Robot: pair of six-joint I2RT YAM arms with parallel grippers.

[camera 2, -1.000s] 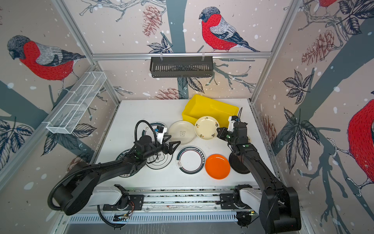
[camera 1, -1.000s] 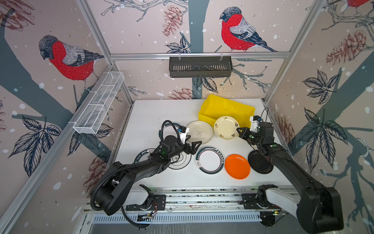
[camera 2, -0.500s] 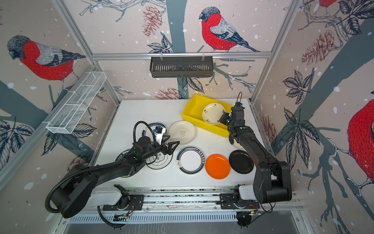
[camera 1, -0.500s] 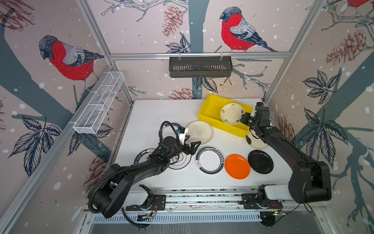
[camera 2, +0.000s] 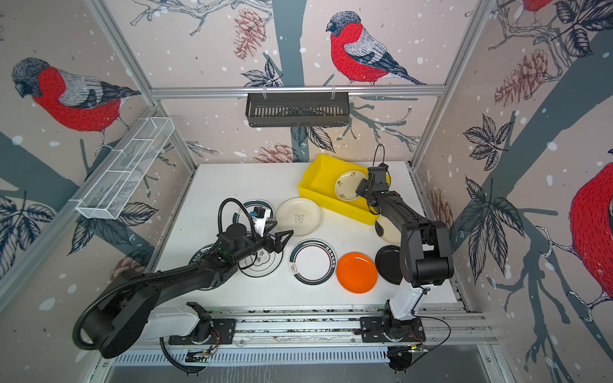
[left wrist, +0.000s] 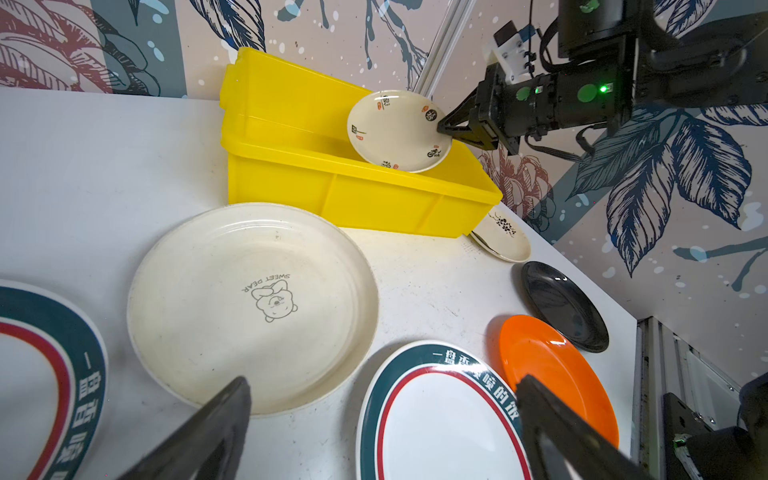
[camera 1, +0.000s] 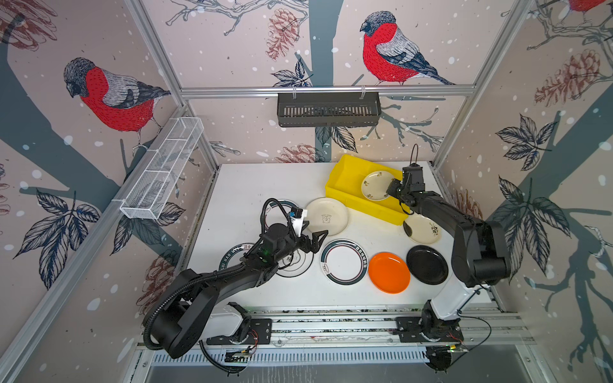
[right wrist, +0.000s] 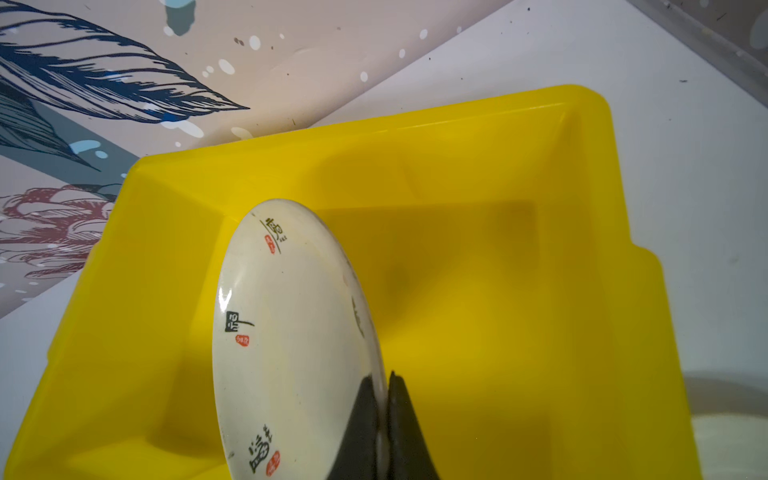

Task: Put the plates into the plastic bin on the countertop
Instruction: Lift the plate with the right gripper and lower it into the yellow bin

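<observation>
Above the white table point(camera 1: 258, 185) the right tool point(camera 1: 388, 191) pinches the small round cream plate point(camera 1: 373, 185), tilted over the bright yellow plastic bin point(camera 1: 361, 206), left tool point(camera 1: 315, 236) wide open, and the plate looks best lowered flat before release.

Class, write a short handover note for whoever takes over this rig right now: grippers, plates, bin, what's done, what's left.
Right gripper: shut on the rim of the small cream plate, held tilted over the yellow bin, not released.
Left gripper: open, holding nothing, above the table plates.
Done: no plate lies in the bin yet.
Left: release this plate, then bin the bear plate, teal-rimmed plate, orange plate, black plate, flowered plate, plus three more plates partly under the left arm.
</observation>
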